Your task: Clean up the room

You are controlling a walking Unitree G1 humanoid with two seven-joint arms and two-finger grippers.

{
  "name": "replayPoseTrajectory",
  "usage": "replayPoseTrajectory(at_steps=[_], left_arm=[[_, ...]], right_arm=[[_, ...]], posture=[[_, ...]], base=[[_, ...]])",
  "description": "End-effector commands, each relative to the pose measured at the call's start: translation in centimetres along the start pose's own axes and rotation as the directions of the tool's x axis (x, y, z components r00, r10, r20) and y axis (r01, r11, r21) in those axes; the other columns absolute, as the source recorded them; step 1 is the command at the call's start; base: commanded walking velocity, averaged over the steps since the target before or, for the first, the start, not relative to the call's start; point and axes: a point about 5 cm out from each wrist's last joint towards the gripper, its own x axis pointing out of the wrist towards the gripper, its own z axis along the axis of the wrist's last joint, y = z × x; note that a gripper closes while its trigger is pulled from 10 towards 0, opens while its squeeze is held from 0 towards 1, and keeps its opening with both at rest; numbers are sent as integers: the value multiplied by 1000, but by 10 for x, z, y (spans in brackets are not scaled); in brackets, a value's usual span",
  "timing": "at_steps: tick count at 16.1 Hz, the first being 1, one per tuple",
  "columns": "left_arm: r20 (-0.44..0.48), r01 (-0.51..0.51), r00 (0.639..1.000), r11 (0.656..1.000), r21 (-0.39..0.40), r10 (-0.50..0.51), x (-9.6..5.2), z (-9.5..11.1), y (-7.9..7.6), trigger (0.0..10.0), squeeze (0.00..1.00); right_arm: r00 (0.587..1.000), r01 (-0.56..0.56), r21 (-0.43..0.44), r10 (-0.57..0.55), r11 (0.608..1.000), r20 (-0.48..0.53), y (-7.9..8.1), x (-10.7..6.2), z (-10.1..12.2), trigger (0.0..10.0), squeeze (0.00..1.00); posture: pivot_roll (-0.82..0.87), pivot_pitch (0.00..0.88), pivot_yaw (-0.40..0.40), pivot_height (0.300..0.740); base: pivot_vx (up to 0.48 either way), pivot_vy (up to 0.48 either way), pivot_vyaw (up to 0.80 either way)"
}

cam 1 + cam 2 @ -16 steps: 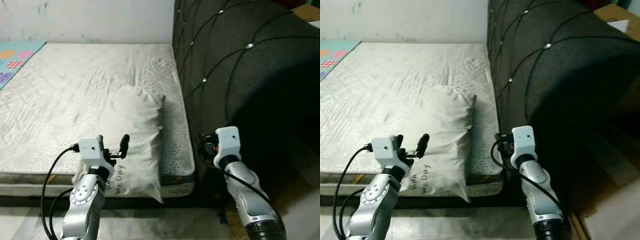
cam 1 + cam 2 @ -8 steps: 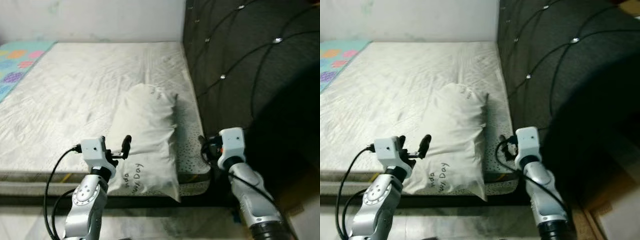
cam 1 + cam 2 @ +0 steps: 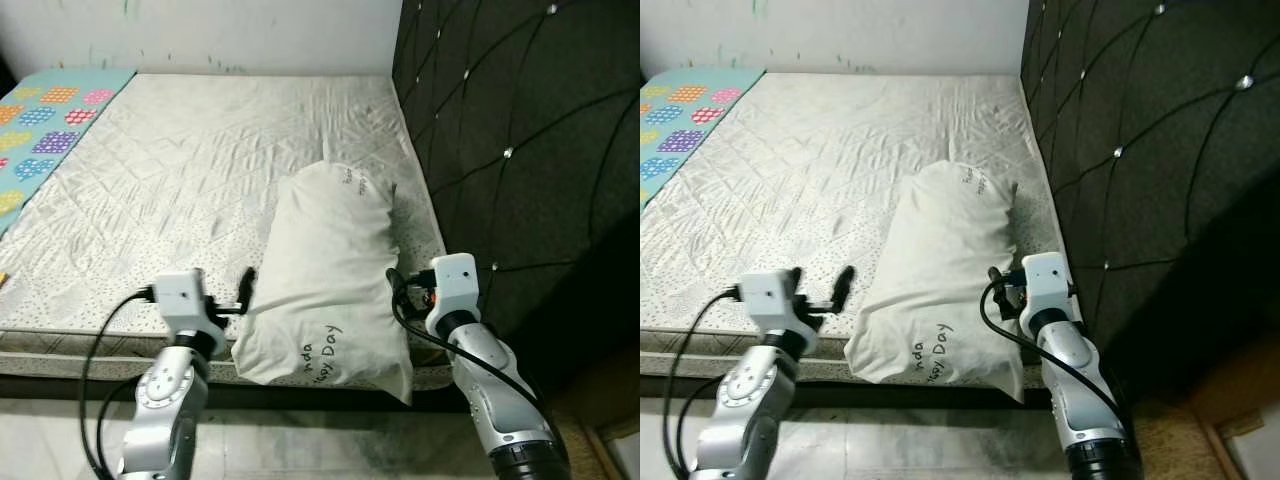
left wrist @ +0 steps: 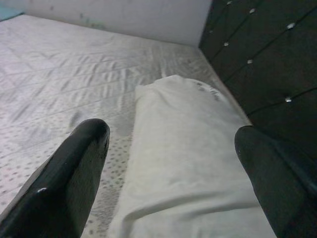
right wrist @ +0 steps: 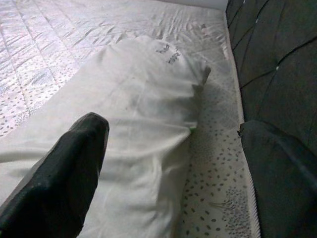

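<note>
Left gripper [image 4: 168, 163] and right gripper [image 5: 173, 163], fingers spread and empty, flanked the near end of the white pillow [image 3: 330, 275], which lay lengthwise on the mattress [image 3: 180, 160] beside the dark headboard [image 3: 520, 150]. Compared with a second earlier, the head camera had swung, centring the pillow between both arms; a two-handed pickup appeared imminent.

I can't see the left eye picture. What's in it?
A white pillow lies on a bare mattress beside a dark padded headboard. The left gripper and right gripper flank its near end, both open.
</note>
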Motion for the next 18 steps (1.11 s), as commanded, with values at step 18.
replayPoseTrajectory(at_steps=[18], left_arm=[[-2,-2,1000,1000,20,2,-1,2,1,10000,0]], right_arm=[[1000,-6,-7,6,1000,20,1,0,4,10000,0]], posture=[[-128,54,24,740]], base=[[210,0,0]])
